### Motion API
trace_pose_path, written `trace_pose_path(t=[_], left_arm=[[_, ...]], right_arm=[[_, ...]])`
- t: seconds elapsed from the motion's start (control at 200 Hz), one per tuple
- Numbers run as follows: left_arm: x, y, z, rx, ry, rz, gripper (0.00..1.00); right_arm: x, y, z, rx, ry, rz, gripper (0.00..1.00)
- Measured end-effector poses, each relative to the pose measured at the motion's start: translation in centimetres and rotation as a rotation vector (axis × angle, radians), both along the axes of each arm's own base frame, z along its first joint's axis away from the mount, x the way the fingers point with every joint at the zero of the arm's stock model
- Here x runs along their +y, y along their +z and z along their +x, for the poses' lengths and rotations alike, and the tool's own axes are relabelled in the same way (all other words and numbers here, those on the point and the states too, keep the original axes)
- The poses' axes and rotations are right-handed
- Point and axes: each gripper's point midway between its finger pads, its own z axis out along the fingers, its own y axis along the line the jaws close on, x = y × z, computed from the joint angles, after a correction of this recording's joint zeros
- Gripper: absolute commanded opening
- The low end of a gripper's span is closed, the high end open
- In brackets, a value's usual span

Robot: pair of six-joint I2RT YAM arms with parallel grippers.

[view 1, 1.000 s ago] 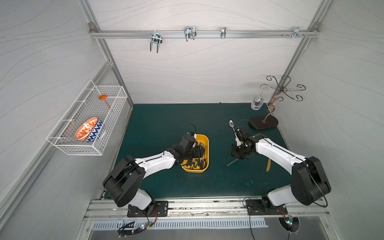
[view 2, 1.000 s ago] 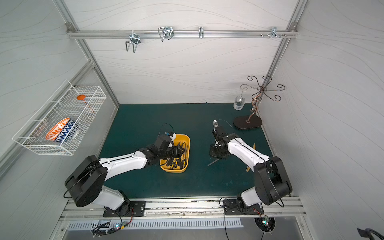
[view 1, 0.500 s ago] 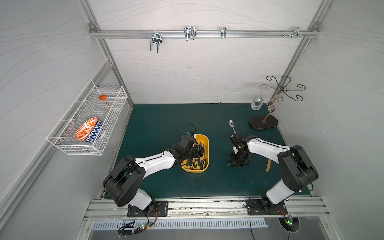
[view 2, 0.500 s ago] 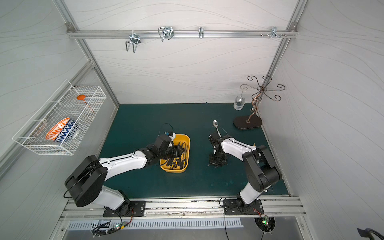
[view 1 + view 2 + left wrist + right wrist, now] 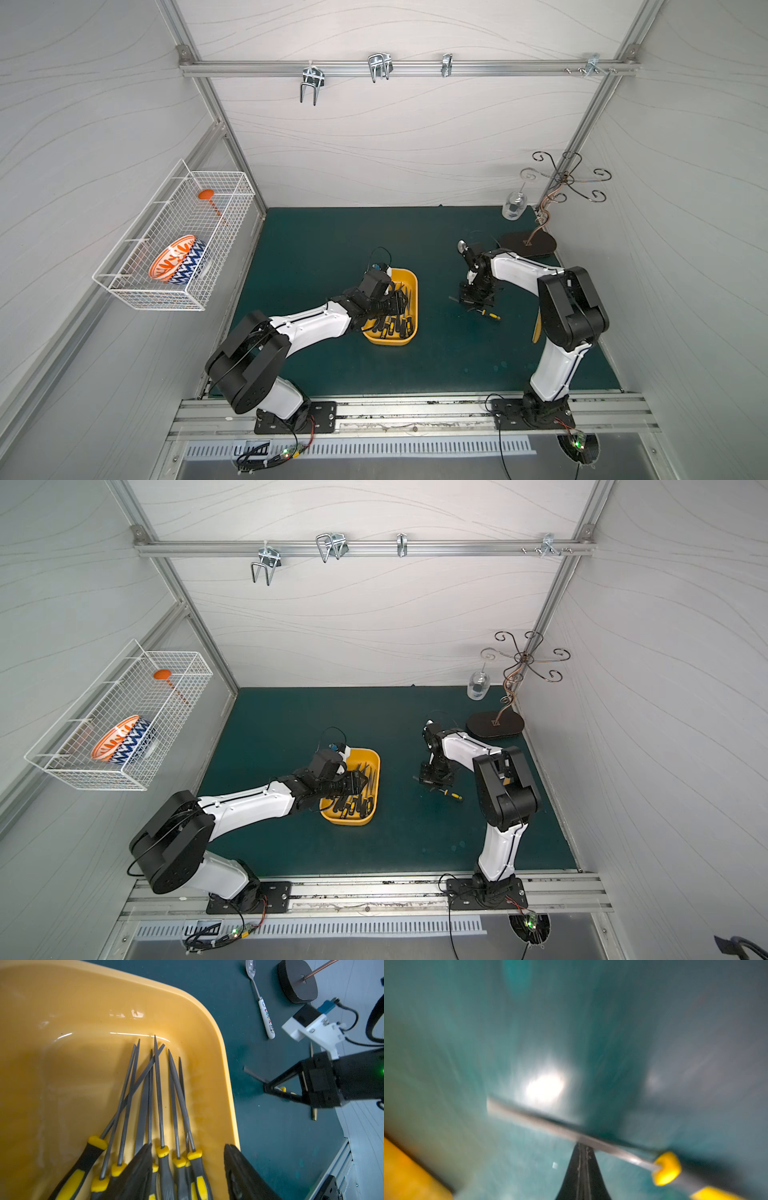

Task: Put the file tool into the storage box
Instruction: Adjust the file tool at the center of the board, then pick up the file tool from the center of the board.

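Lettering first: coloured characters run down the white handle of the spoon (image 5: pixel 267 1020), too small to read. The left arm (image 5: pixel 307 326) stretches low over the green surface (image 5: pixel 332 249). The left tool (image 5: pixel 187 1147) is parted wide above the glossy yellow plastic storage box (image 5: pixel 83 1001), gripping nothing. Slim grey files (image 5: pixel 158 1095) with black-and-yellow handles lie fanned inside. The right arm (image 5: pixel 519 270) folds elbow-high, right tool (image 5: pixel 582 1147) pointing down and pressed fully closed. Its tips meet the flat blade of the file tool (image 5: pixel 550 1125), outside the box to its right. It's blurred, so contact is unclear.
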Motion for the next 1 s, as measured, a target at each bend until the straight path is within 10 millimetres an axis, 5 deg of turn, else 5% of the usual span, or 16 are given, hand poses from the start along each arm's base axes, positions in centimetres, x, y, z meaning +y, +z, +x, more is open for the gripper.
trace_pose_path(t=[0.12,0.36,0.615,0.84,1.0], left_arm=[[0.0,0.0,0.0,0.000,0.000,0.000,0.59],[-0.1,0.2,0.1,-0.005,-0.002,-0.001,0.59],[-0.3,0.5,0.2,-0.011,-0.008,-0.008,0.59],[-0.4,0.5,0.2,-0.009,-0.011,-0.009,0.59],[-0.4,0.5,0.2,-0.009,-0.011,-0.009,0.59]], right_arm=[[-0.5,0.2,1.1,-0.030,-0.023,0.010,0.07],[0.8,1.8,-0.7,-0.076,0.038,0.017,0.12],[-0.3,5.9,-0.8,-0.231,0.057,-0.051,0.48],[-3.7,2.1,-2.7,-0.108,0.008,-0.146,0.48],[-4.2,-0.1,-4.4,-0.018,-0.001,-0.150,0.40]])
